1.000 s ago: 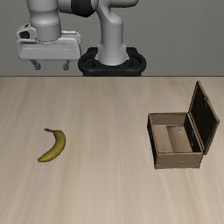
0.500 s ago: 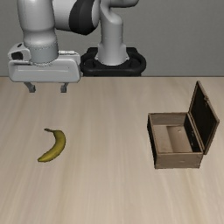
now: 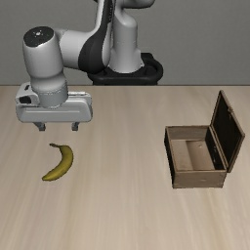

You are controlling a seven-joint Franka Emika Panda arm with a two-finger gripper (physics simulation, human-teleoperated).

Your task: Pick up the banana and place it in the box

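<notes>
The open gripper (image 3: 57, 126) hangs just above the banana (image 3: 60, 162) lying on the worktop (image 3: 117, 205) — it should centre over the thick middle and set its fingers (image 3: 39, 127) across the curve before descending — the open box (image 3: 200, 180) stands well apart.

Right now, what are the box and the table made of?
The box looks like dark brown wood with a dull, unpolished finish: flat boards and a hinged lid standing open. It could also be painted to look that way. The table looks like pale wood, matte, with faint plank lines and grain streaks running across it.
</notes>
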